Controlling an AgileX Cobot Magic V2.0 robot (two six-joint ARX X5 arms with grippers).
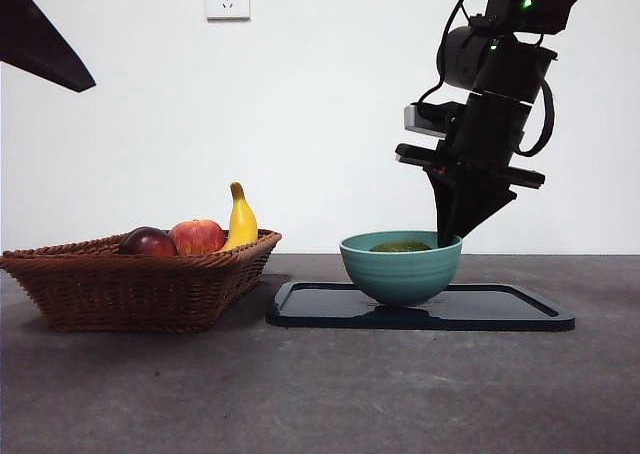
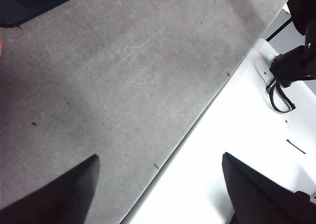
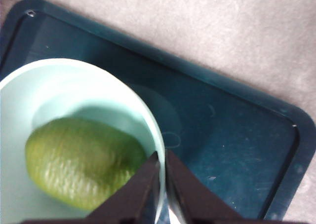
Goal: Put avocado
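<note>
The avocado [image 1: 400,245], green and bumpy, lies inside the teal bowl [image 1: 400,269]; only its top shows over the rim. In the right wrist view the avocado [image 3: 81,162] rests on the floor of the bowl [image 3: 74,81]. My right gripper [image 1: 447,236] comes down from the upper right, its tip at the bowl's right rim. Its jaws [image 3: 160,157] are shut with only a sliver between them, pinching the rim beside the avocado. My left gripper [image 2: 158,184] is open and empty, high at the left over the table's edge.
The bowl stands on a dark tray [image 1: 500,309], which also shows in the right wrist view [image 3: 222,135]. A wicker basket [image 1: 140,284] at the left holds a dark red fruit [image 1: 148,241], a red apple [image 1: 197,236] and a banana [image 1: 241,219].
</note>
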